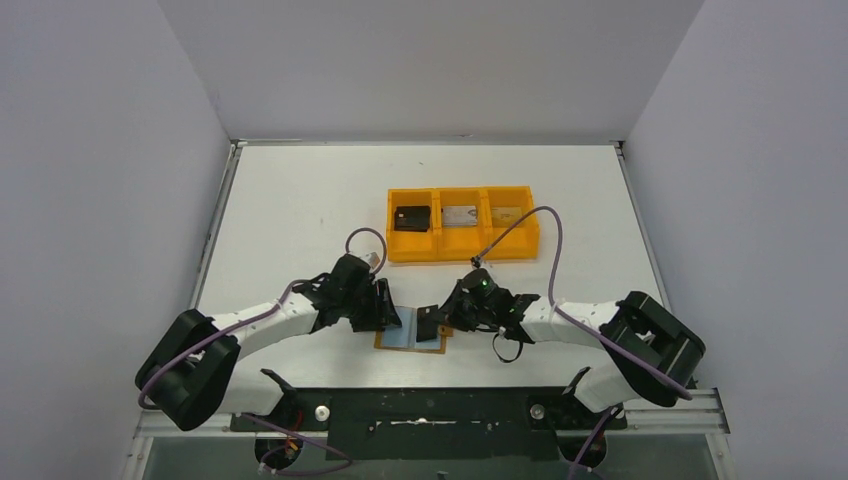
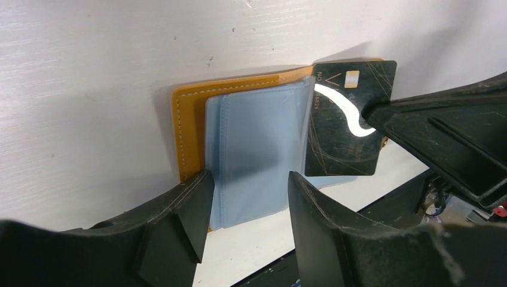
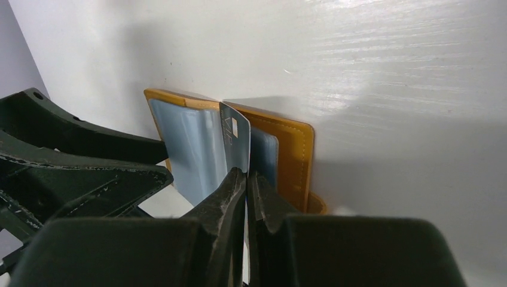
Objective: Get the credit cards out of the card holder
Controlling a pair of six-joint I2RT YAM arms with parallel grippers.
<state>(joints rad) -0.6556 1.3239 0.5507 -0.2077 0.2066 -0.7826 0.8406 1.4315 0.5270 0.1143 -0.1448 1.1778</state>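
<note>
So that the card holder (image 1: 400,338) at the bottom middle cannot lift, my left pincer (image 2: 248,185) sits half open over its edge while my right pincer (image 3: 246,174) pinches the dark card (image 2: 335,149).

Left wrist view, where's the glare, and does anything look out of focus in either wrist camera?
Left wrist view: a bright curved glare streak crosses the dark card; the left gripper near the lens looks soft. Right wrist view: the right gripper, shut on that card, is blurred; the table shows streaky sheen.
</note>
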